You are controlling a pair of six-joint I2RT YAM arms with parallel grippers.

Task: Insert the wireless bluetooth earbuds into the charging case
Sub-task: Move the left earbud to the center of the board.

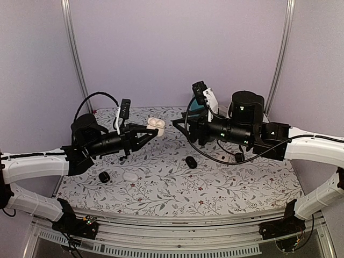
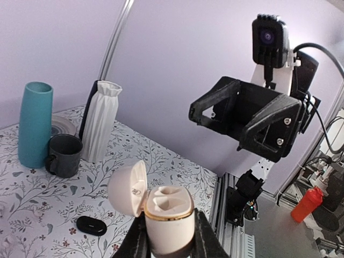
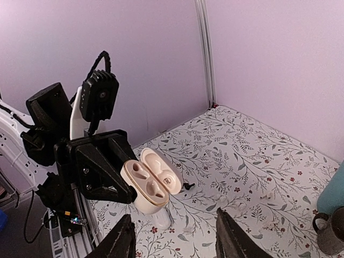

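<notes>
The charging case (image 2: 166,215) is cream with a gold rim, and its lid stands open over two empty wells. My left gripper (image 2: 167,239) is shut on its lower body and holds it in the air, above the cloth (image 1: 156,124). My right gripper (image 3: 174,216) is open with nothing between its fingers. It faces the case from the right, a short gap away (image 1: 180,125). A tiny black bud (image 3: 187,186) lies on the flowered cloth just beyond the held case. I cannot make out a second black bud.
A closed white case (image 1: 130,176) and a small black round thing (image 1: 104,176) lie near the left arm. A black oval case (image 1: 191,162) sits mid-table. A teal vase (image 2: 35,123), dark mug (image 2: 64,156) and white ribbed vase (image 2: 102,121) stand at the back. Small pale printed flowers dot the cloth.
</notes>
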